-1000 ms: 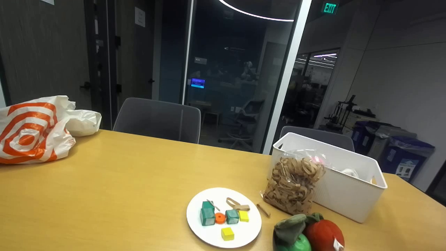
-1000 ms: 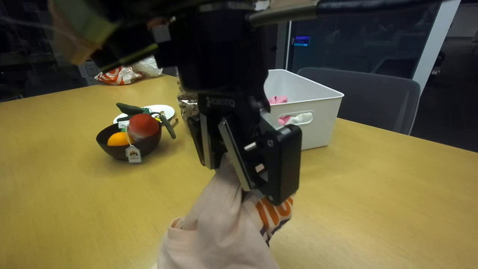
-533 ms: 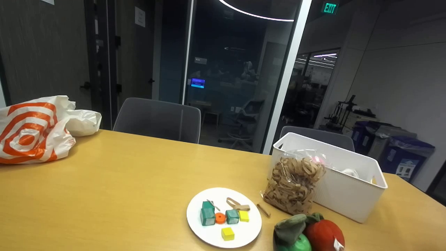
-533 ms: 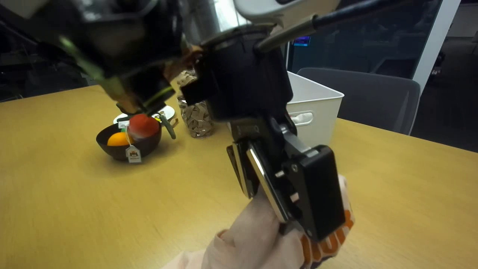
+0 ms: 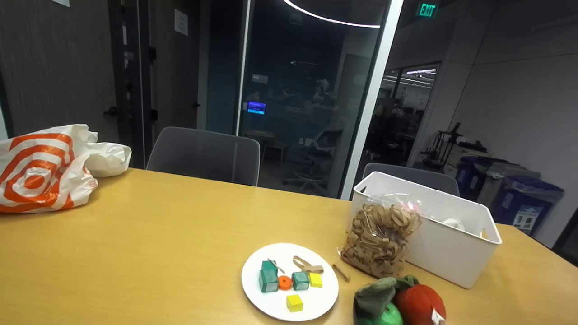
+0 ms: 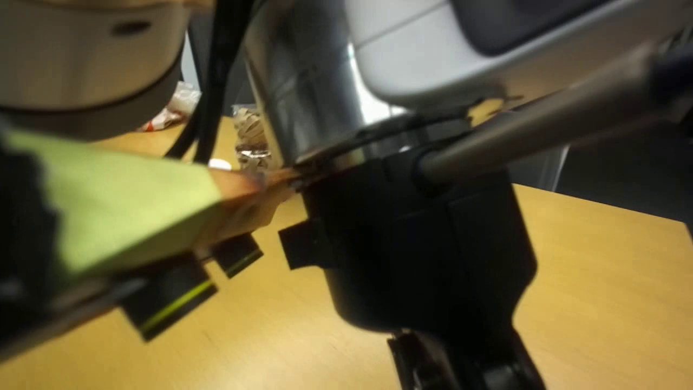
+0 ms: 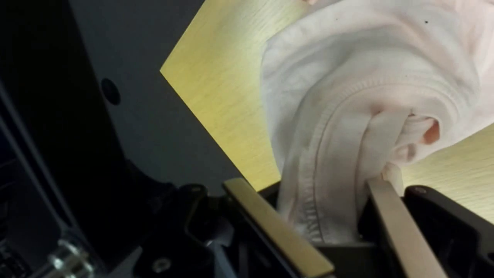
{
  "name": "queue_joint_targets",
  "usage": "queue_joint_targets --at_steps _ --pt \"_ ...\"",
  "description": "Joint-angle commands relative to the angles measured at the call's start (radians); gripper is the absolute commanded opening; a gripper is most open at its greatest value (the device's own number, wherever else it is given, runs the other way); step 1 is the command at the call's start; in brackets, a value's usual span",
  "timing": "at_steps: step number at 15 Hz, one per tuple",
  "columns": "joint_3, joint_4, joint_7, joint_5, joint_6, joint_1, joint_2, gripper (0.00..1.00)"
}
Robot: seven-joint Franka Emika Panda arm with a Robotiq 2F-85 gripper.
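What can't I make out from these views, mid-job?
Pale pink fabric garment, wrist view: top and right edges cut off its outline.
Black gripper, in an exterior view crowded by the white robot arm: bottom edge cuts off its fingertips.
Inside of the white rectangular plastic basket, in an exterior view: near wall and clear plastic bag of brown loops hide much.
Red round item, in an exterior view: bottom edge crops it.

A yellow wood-grained table (image 5: 180, 234) bears 1 crumpled orange-and-white bag (image 5: 49, 174), 1 white plate (image 5: 318, 300), 1 loose brown band (image 5: 341, 272) just beside it, 1 clear bag of brown strips (image 5: 381, 239) and 1 white bin (image 5: 447, 253).
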Motion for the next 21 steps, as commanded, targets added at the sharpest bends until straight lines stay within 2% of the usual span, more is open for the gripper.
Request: queue_joint_targets --at_steps 1,3,5,8,10,13,15,17,18,20,21 --pt "-0.055 0.056 0.128 -0.068 -0.013 -0.044 0.041 0.07" --pt "-0.014 0.064 0.258 -0.011 -0.055 0.006 0.067 0.07" --pt "-0.001 0.034 0.28 0.042 -0.033 0.073 0.055 0.1" --pt "0.017 0.009 0.277 0.137 0.079 0.185 0.06 0.11" --pt "0.05 0.032 0.335 0.173 0.17 0.231 0.101 0.09" --pt "0.088 0.099 0.452 0.237 0.3 0.257 0.204 0.06" --pt "0.123 0.151 0.583 0.189 0.361 0.241 0.278 0.06" --pt "0.128 0.196 0.672 0.145 0.389 0.247 0.338 0.06" --pt "0.116 0.21 0.676 0.151 0.403 0.26 0.366 0.32" --pt "0.098 0.23 0.677 0.153 0.426 0.281 0.405 0.32" --pt "0.091 0.234 0.649 0.166 0.438 0.292 0.42 0.4"
